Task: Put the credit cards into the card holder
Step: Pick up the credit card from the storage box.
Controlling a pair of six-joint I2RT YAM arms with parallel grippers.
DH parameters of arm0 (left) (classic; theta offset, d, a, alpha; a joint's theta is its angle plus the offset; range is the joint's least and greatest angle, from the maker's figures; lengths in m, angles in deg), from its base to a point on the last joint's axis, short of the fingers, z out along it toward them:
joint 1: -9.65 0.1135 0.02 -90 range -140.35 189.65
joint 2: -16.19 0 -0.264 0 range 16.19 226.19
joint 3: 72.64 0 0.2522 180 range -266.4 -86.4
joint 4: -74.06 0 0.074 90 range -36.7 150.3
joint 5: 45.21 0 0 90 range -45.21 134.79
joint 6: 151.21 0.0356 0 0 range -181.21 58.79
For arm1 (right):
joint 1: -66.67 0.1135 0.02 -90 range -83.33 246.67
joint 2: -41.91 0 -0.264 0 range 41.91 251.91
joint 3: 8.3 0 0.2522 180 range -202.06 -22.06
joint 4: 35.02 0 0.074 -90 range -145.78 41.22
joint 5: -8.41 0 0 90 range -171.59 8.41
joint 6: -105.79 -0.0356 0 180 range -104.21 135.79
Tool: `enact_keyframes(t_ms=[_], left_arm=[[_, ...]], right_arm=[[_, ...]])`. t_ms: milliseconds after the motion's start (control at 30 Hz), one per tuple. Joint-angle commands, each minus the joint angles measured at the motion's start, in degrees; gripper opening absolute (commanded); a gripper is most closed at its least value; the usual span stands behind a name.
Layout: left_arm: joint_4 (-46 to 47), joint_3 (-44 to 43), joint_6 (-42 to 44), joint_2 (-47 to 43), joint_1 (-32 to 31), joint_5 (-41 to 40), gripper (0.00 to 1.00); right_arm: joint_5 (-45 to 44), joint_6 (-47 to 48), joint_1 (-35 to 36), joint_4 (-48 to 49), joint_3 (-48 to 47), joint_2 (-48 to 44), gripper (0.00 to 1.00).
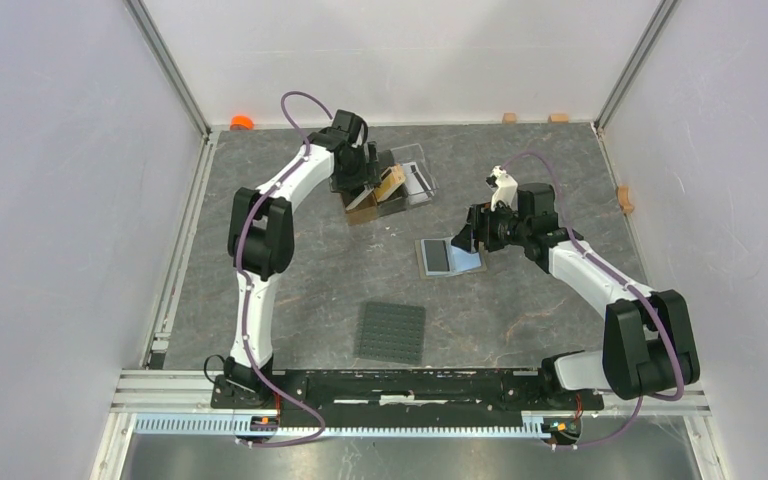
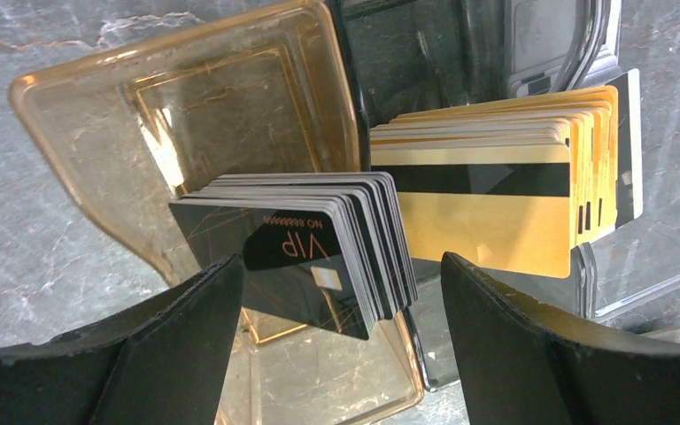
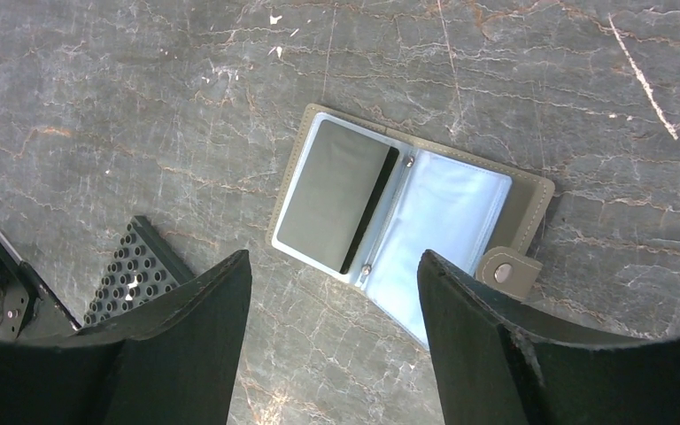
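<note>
**Two arms over stand and wallet, both grippers parted**

*Overhead view.* The left gripper hung over the transparent plastic three-slot card stand at the far middle of the grey marbled table. The right gripper hovered just beside the small olive-taupe folding card holder. The holder lay open and flat near the table's centre, well apart from the stand. A dark grey studded square mat lay nearer the arm bases, touching neither.

*Left wrist view.* The left gripper's fingers stood wide apart and clasped nothing. Beyond them a stack of black plastic cards leaned on edge in the stand's amber-tinted compartment (the front card bore "VIP", seen upside down). In the next compartment stood a stack of gold-orange cards with a black stripe. Behind that stack one pale card showed along its edge. Whether either finger touched the stand could not be told.

*Right wrist view.* The right gripper's fingers were likewise apart and empty, above the open holder. One single black card sat in the holder's left-hand clear bluish pocket. The right-hand pocket held no card. The snap tab lay unfastened at the holder's outer edge. A corner of the studded mat showed beside the left finger.
</note>
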Motion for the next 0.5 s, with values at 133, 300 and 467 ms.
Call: enact_keyframes(t_ms=[133, 300, 467], left_arm=[[1.5, -3.2, 1.7, 1.2, 0.3, 5.8, 0.87], [4.6, -1.1, 0.6, -0.5, 0.1, 9.0, 0.86], [5.6, -0.7, 0.2, -1.0, -0.4, 11.0, 0.86]], right_arm=[[1.8, 1.0, -0.6, 1.9, 0.1, -1.4, 0.74], [1.9, 0.9, -0.7, 1.9, 0.0, -1.2, 0.74], [1.9, 0.8, -0.8, 1.9, 0.0, -1.1, 0.74]])
